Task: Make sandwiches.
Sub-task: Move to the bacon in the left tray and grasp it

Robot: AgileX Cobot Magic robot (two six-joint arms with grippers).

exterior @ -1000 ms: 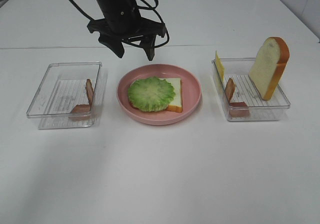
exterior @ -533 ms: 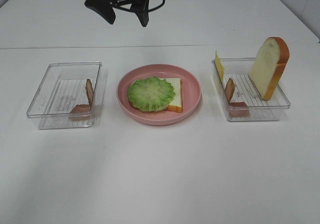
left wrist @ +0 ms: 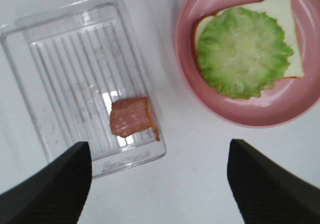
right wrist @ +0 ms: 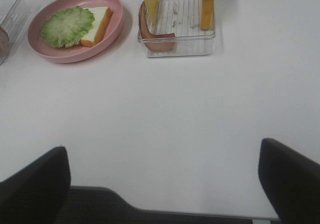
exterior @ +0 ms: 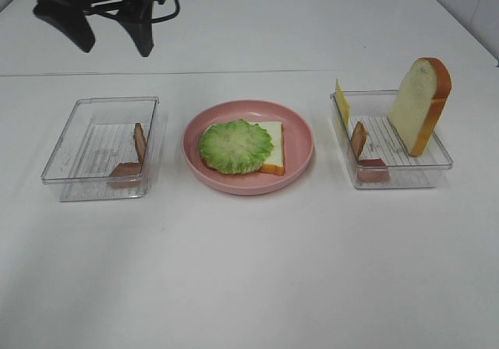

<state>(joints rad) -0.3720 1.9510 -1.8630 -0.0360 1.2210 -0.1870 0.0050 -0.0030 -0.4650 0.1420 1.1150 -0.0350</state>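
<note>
Left end effector [exterior: 115, 48], spread and empty at upper left, could clip the tray [exterior: 100, 100] wall grabbing bacon [exterior: 139, 141] leaning on it, dragging the tray; lettuce [exterior: 235, 146] on bread [exterior: 273, 148] sits on center plate [exterior: 300, 135]; right end effector [right wrist: 162, 179] spread.

Plate [exterior: 300, 135] is pink, and the lettuce leaf [exterior: 235, 146] on it is bright green with a paler, whitish middle. The bread slice [exterior: 273, 156] underneath is white with orange-brown crust, same as the upright slice [exterior: 417, 103]. Bacon strips [exterior: 139, 140] are reddish-brown and the cheese [exterior: 341, 101] is yellow. Trays [exterior: 117, 100] are clear plastic with ribbed floors. Desk [exterior: 249, 271] is plain white, left gripper [exterior: 115, 47] black.
</note>
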